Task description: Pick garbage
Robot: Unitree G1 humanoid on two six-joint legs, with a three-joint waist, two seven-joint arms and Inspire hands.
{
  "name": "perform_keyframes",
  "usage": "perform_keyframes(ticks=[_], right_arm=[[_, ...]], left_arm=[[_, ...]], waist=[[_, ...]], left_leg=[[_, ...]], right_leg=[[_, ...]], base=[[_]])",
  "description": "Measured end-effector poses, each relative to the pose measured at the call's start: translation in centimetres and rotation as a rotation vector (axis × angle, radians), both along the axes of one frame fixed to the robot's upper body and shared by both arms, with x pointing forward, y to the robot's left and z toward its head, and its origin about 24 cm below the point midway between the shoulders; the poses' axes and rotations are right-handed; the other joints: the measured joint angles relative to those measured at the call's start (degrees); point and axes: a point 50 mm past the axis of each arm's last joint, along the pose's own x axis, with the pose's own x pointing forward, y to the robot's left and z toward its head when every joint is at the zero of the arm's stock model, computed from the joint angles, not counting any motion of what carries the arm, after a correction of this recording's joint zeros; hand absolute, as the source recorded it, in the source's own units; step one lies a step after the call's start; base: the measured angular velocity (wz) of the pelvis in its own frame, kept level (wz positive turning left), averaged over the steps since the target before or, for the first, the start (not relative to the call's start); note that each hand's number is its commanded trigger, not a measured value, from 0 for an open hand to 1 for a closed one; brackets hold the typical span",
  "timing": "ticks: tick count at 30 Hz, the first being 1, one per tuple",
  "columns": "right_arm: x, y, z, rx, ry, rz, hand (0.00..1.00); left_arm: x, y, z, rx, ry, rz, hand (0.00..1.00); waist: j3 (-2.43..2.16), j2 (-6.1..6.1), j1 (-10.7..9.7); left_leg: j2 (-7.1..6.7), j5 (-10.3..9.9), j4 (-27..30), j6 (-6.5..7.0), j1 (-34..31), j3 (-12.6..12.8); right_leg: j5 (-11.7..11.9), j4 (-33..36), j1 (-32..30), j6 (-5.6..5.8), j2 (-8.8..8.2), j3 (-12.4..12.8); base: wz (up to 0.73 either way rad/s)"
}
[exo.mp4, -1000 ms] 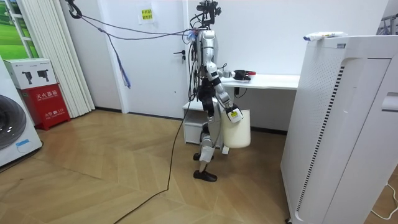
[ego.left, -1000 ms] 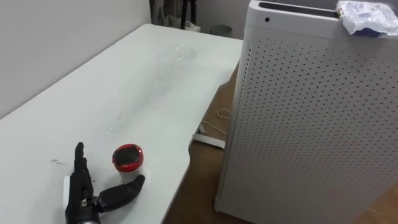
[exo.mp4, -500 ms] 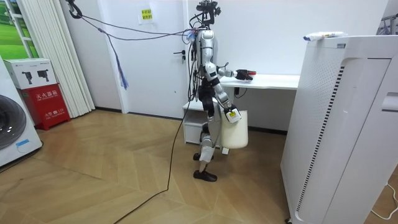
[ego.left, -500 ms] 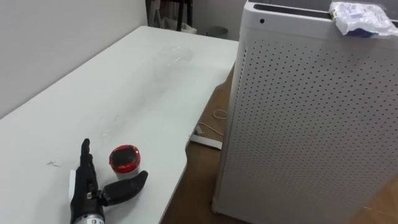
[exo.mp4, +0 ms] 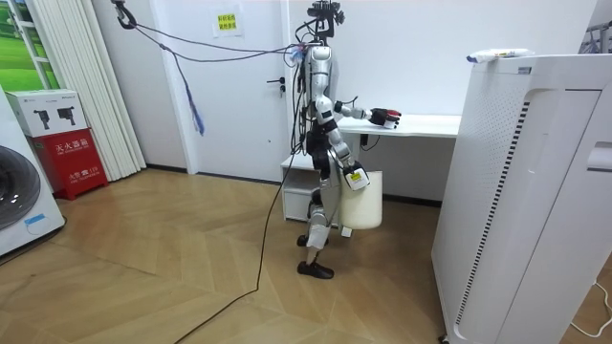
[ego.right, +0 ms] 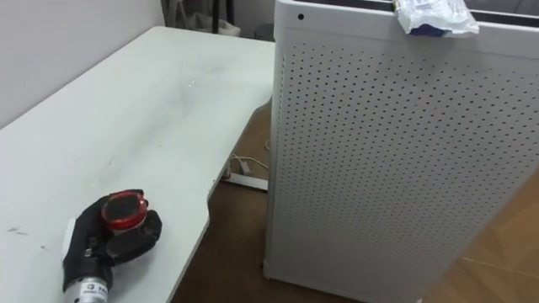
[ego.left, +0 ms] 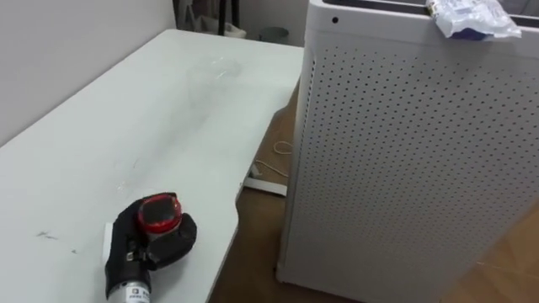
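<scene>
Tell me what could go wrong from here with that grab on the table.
1. The left hand is curled round the red container, which pokes up out of it; the grip looks shallow and may slip on lifting.
2. It is near the white table's edge; dropped, it could hit the floor, missing the white bin hanging low at the right hand.
3. The crumpled wrapper atop the perforated unit may be hard to reach.

A white tabletop (ego.left: 126, 126) runs along a plain white wall (ego.left: 50, 50). Beside it stands a tall perforated white cabinet (ego.left: 404, 168) (wood floor (exo.mp4: 143, 277) below), with curtains (exo.mp4: 86, 86) and a washing machine (exo.mp4: 14, 205) farther off.
</scene>
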Motion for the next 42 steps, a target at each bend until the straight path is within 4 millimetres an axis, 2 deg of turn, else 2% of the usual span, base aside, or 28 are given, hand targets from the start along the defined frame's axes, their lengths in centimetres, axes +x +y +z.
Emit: perform_keyframes(ticks=[4,7,15,20,23,26,33,38,42], right_arm=[[0.1,0.2,0.0,0.003,-0.002,0.006,1.00],[0.2,0.3,0.0,0.007,-0.004,0.006,1.00],[0.2,0.4,-0.1,0.010,0.017,0.005,1.00],[0.6,0.5,0.1,0.012,0.004,0.009,1.00],[1.2,0.9,0.2,0.021,-0.012,0.010,1.00],[1.9,1.0,0.5,0.026,-0.031,0.014,1.00],[3.4,1.3,1.3,0.040,-0.095,0.018,1.00],[4.0,1.3,1.6,0.034,-0.114,0.009,1.00],[5.9,1.4,2.3,0.023,-0.162,0.016,1.00]], left_arm=[[0.4,-1.8,0.0,-0.009,0.005,-0.135,1.00],[0.4,-2.9,0.0,-0.017,0.010,-0.213,1.00],[0.8,-3.6,0.3,-0.031,0.013,-0.292,1.00],[1.1,-5.0,1.8,-0.052,-0.020,-0.362,1.00],[1.1,-6.6,4.0,-0.072,-0.116,-0.454,1.00],[0.9,-8.0,5.0,-0.098,-0.158,-0.541,1.00],[0.5,-9.0,5.0,-0.103,-0.157,-0.654,1.00],[0.2,-9.5,4.9,-0.105,-0.150,-0.707,1.00],[0.0,-9.8,4.3,-0.103,-0.128,-0.736,1.00]], waist=[[0.05,0.03,0.01],[0.29,0.20,-0.01],[0.28,0.26,-0.04],[0.23,0.22,-0.10],[0.20,0.31,-0.45],[0.18,0.56,-1.01],[0.10,1.12,-1.77],[0.11,1.28,-1.49],[0.26,1.73,-1.44]], left_leg=[[0.04,0.00,-0.19,0.00,0.15,0.18],[0.23,0.00,-0.62,-0.01,0.76,0.96],[0.68,0.04,-1.44,-0.20,0.88,1.74],[0.68,0.08,-0.90,-0.27,-0.08,1.45],[0.68,0.08,-0.37,-0.27,-0.36,1.42],[0.74,0.08,-0.42,-0.27,-0.35,1.70],[0.84,0.08,-0.44,-0.27,-0.76,2.77],[0.86,0.09,-0.39,-0.25,-1.65,3.23],[0.89,0.11,-0.37,-0.24,-2.18,4.28]], right_leg=[[0.00,-0.04,0.00,0.00,0.03,0.07],[0.01,0.00,0.00,-0.01,0.21,0.82],[0.18,0.06,-0.63,-0.27,0.70,1.06],[0.18,0.16,-1.42,-0.28,0.67,1.17],[0.18,0.01,-1.25,-0.28,0.64,1.21],[0.18,-0.07,-1.31,-0.28,0.73,1.47],[0.33,0.10,-2.33,-0.45,0.91,2.56],[0.35,1.08,-3.86,-0.43,0.83,2.85],[0.38,1.75,-5.28,-0.47,0.86,4.04]], base=[[-0.01],[-0.13],[-0.04],[0.00],[0.00],[0.00],[-0.08],[-0.05],[-0.15]])
